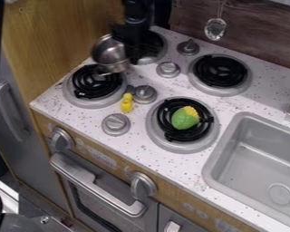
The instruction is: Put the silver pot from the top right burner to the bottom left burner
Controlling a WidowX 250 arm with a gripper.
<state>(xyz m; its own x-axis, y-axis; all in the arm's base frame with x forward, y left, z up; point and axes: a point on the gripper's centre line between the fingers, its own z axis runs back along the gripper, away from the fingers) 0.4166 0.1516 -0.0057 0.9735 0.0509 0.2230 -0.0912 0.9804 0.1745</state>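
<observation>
The black tool (128,45) hangs at the upper left of the desk (265,93), right up against the rim of the silver pot (110,54); whether it is gripping the pot or only beside it, I cannot tell. The black arm (135,11) comes in from the top edge and points nearly straight down. The pot is tilted, its mouth turned towards the upper left, and in the view it sits between the upper burner (161,53), partly behind the tool, and the left burner (72,94), its lower side near that burner's coil.

Nearby, grey knobs (168,69) stand on the speckled white desk, and a small yellow toy (127,103) lies just beside one of them. The lower burner (157,138) bears a green toy vegetable (185,121) with a yellow top, resting on the black coil. The right burner (220,71) has a bare black coil.

Farther out, a grey sink (214,161) with a round drain (280,194) is set into the desk at the right, and a shiny spoon-like utensil (215,28) hangs against the dark wood-look backsplash (256,41). Pale printed marks, too small to read, run along the wood-look front panel (117,163) by two larger knobs, above the oven's silver handle (96,186).
</observation>
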